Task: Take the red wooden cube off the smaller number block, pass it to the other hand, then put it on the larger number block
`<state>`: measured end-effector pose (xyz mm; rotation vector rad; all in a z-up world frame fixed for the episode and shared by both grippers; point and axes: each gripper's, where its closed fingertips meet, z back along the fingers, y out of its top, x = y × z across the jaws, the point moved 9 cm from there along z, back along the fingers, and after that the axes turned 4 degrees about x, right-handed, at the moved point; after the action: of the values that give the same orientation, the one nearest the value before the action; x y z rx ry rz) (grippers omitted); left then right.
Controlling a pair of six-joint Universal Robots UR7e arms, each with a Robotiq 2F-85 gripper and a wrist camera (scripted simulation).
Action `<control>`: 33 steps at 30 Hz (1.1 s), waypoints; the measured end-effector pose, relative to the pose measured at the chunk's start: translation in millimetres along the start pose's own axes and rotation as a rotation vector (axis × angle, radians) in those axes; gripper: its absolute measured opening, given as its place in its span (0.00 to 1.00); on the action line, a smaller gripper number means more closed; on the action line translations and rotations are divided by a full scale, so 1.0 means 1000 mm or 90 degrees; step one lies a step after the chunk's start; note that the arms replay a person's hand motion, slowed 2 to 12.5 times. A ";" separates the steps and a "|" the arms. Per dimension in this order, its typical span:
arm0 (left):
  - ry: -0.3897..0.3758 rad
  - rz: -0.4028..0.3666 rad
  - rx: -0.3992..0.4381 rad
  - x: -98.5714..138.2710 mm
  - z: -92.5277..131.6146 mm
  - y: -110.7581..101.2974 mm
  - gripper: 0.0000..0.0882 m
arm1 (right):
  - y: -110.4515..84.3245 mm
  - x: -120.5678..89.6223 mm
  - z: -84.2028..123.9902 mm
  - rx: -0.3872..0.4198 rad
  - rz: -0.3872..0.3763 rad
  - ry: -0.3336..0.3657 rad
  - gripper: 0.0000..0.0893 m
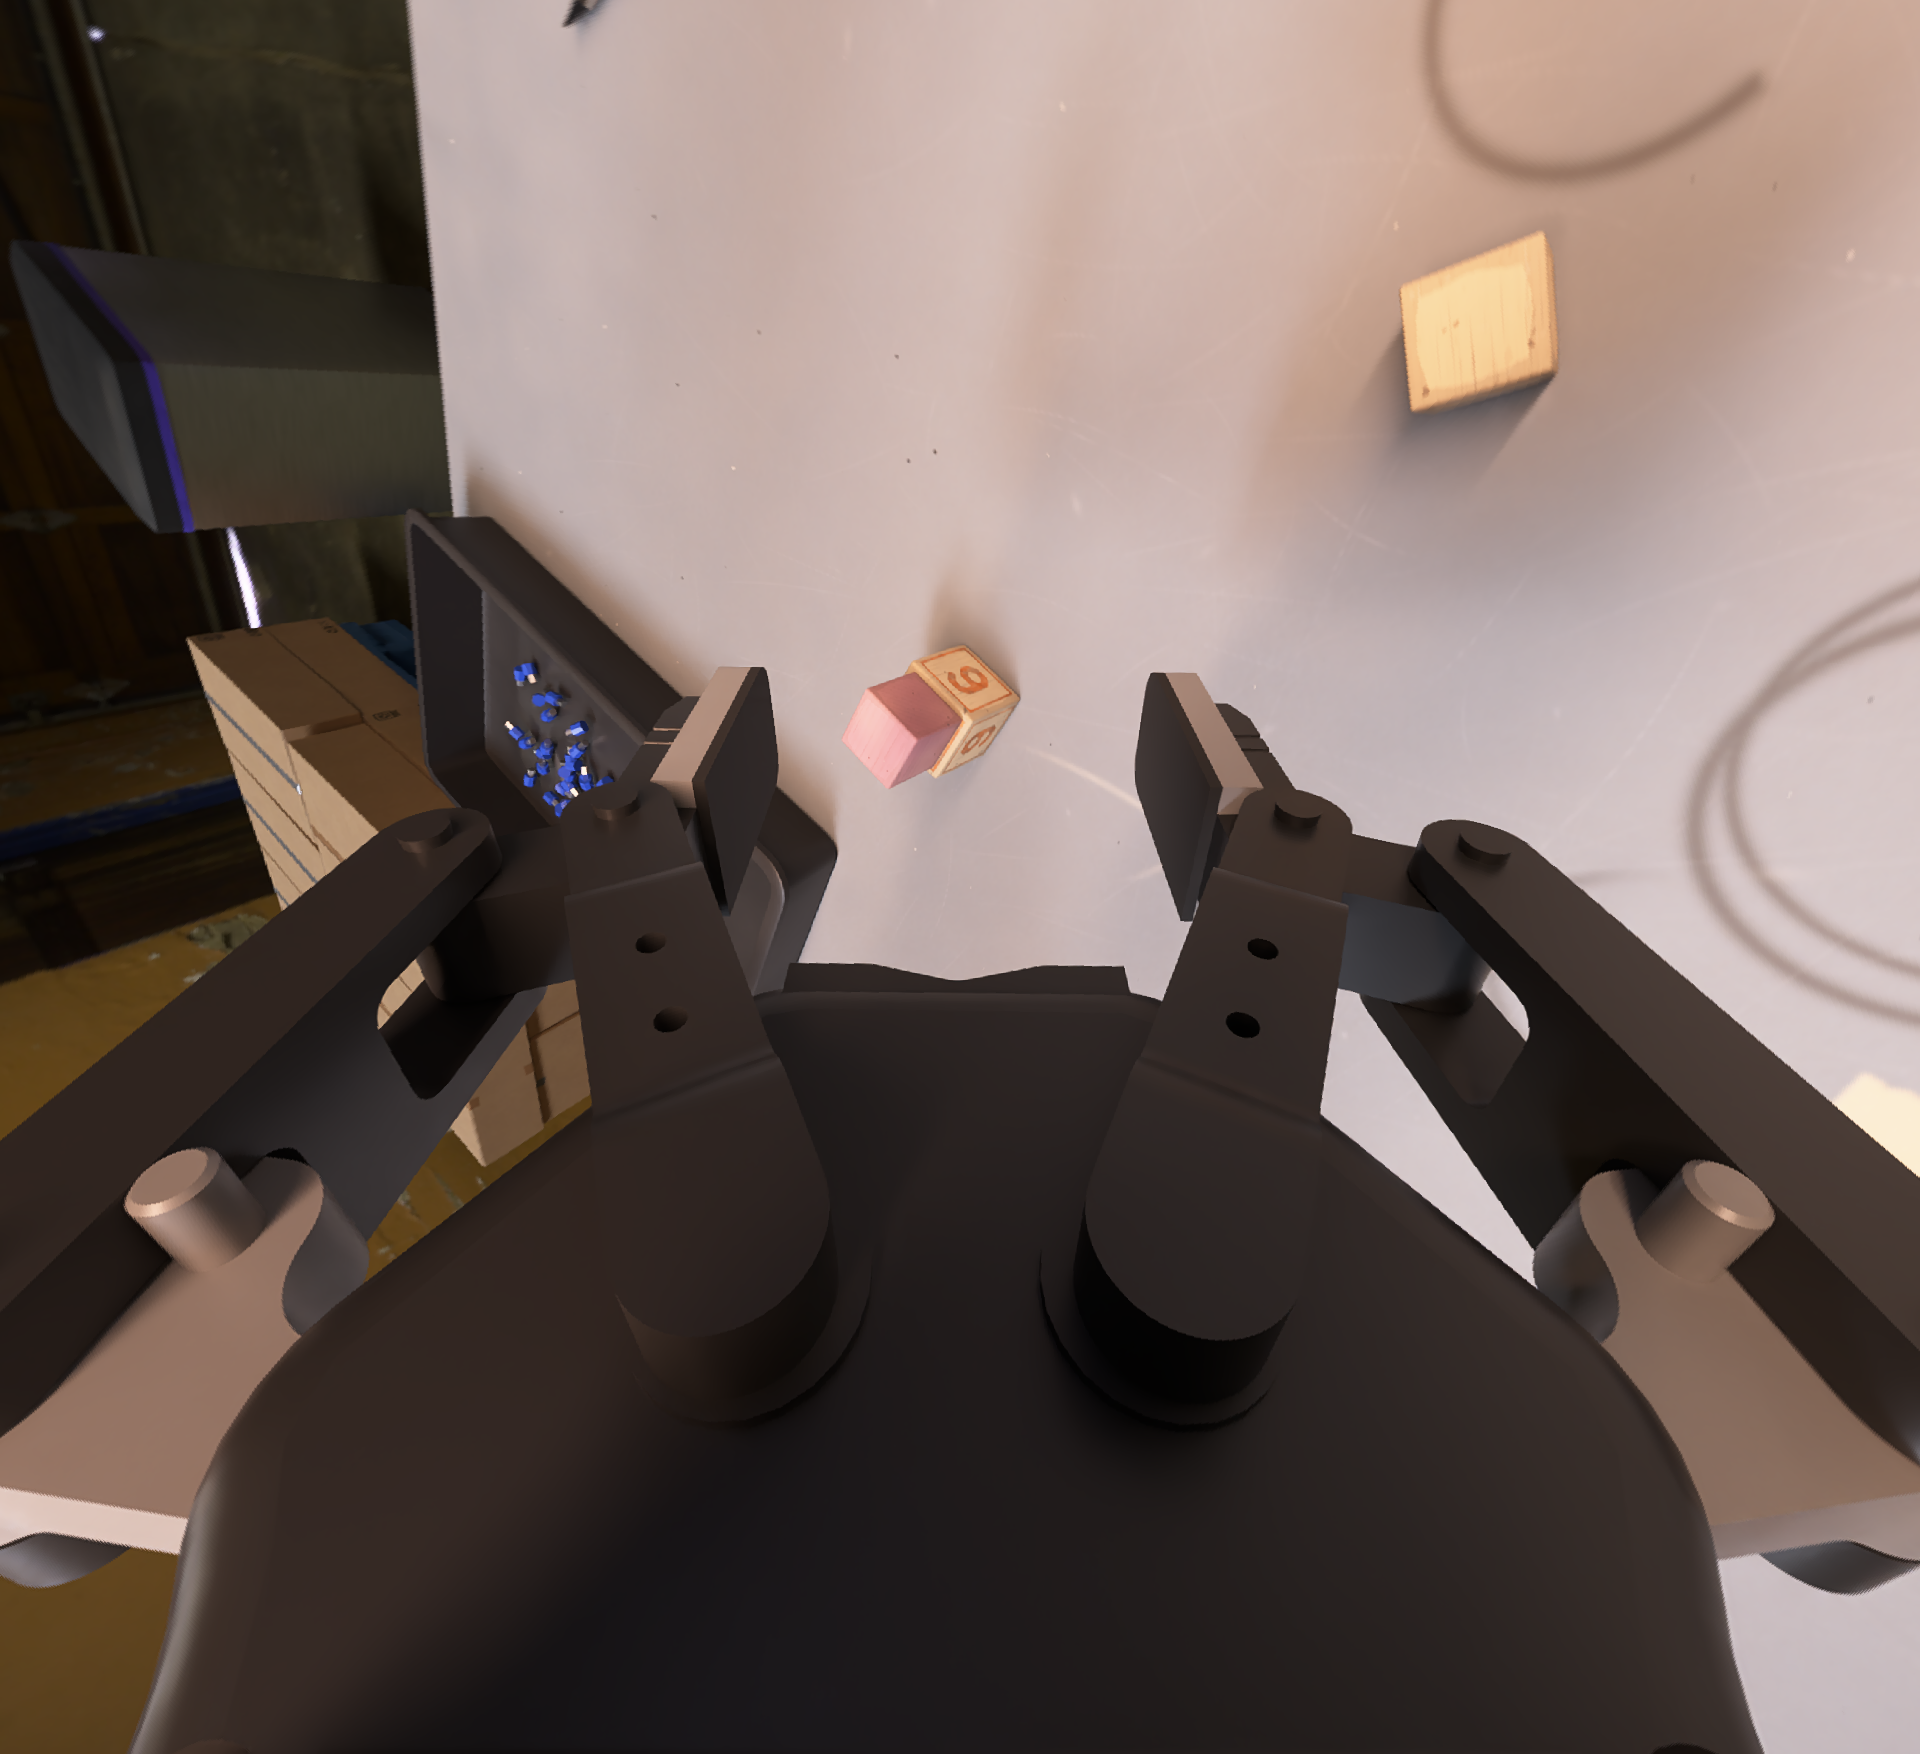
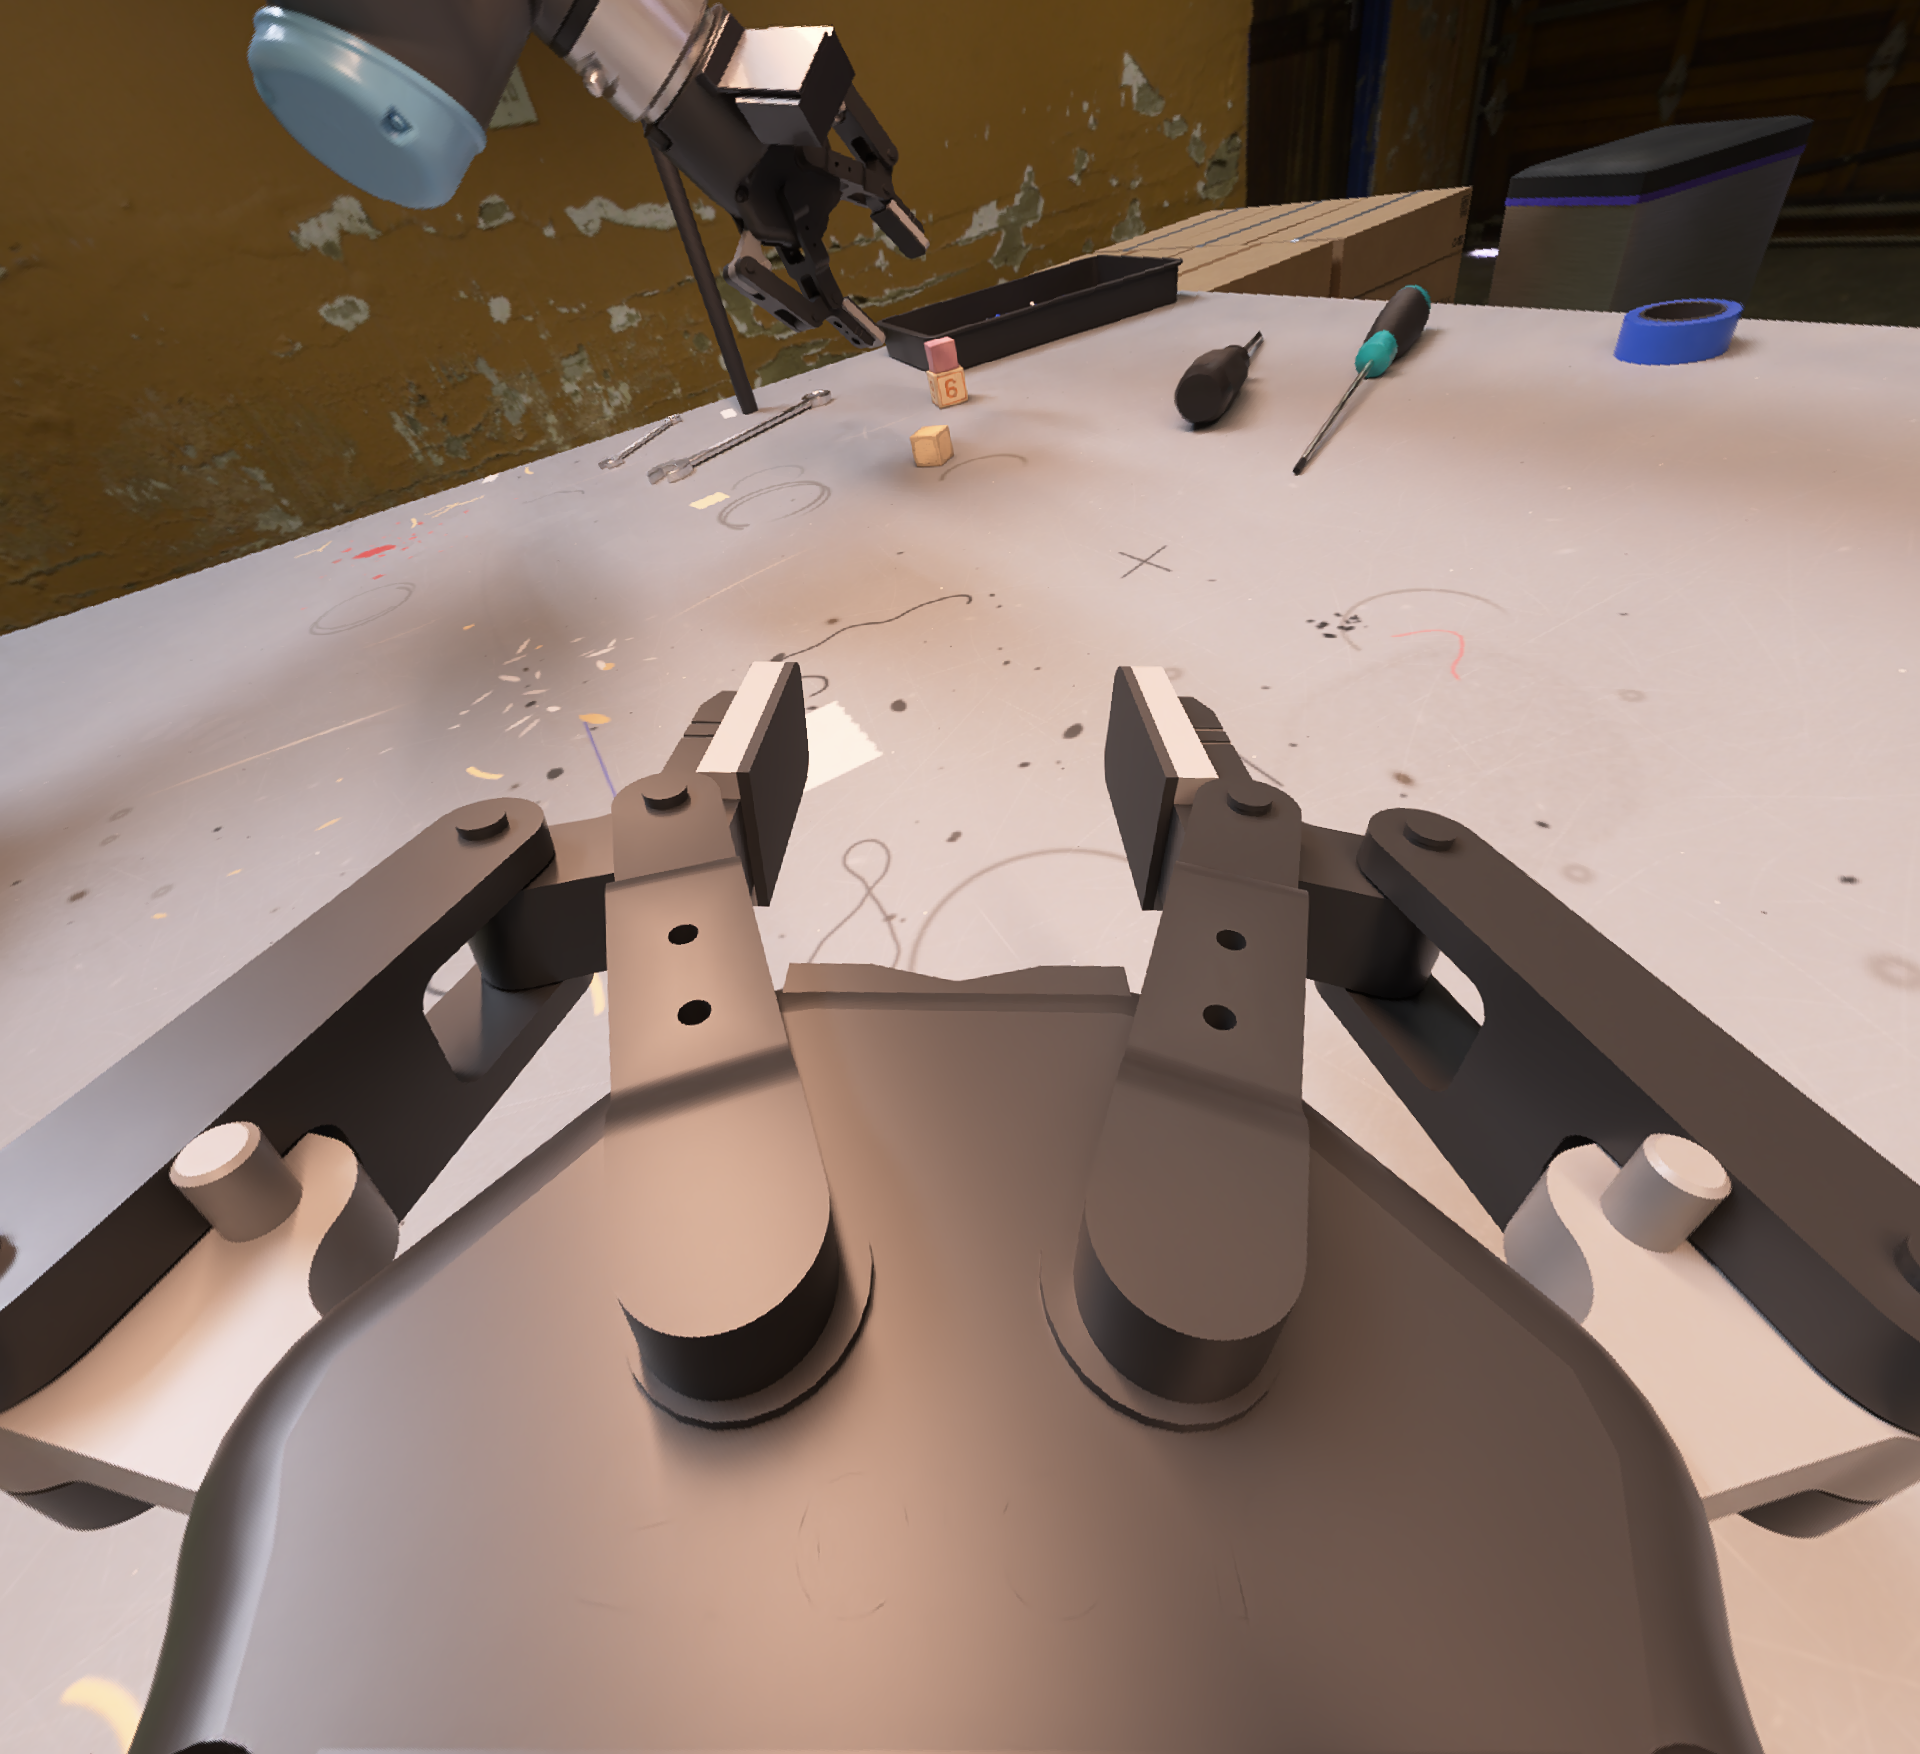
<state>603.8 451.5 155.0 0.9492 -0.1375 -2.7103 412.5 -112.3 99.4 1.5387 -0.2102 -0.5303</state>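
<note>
A pale red cube [image 1: 891, 730] sits on top of a wooden number block [image 1: 966, 709] on the grey table; the pair also shows far off in the right wrist view, the cube [image 2: 939, 354] on the block [image 2: 948, 388]. A second wooden block [image 1: 1477, 320] lies apart from them, nearer my right side [image 2: 931, 445]. My left gripper [image 1: 956, 769] is open and empty, hovering above the cube, apart from it; in the right wrist view it shows as the far gripper [image 2: 888, 281]. My right gripper [image 2: 956, 769] is open and empty, low over the near table.
A black tray [image 2: 1039, 310] with small blue parts [image 1: 551, 748] stands beside the cube stack. Two wrenches [image 2: 727, 437], two screwdrivers [image 2: 1361, 369], a blue tape roll [image 2: 1675, 331] and cardboard boxes [image 2: 1299, 244] lie around. The table edge [image 1: 436, 354] runs at the left.
</note>
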 end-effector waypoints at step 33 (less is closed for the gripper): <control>-0.155 -0.179 -0.132 -0.036 -0.028 0.009 0.64 | 0.000 0.000 -0.001 -0.010 0.000 0.040 0.61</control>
<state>650.4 452.6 156.2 0.6179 0.2456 -3.0149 412.8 -110.9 99.1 1.5382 -0.1587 -0.4819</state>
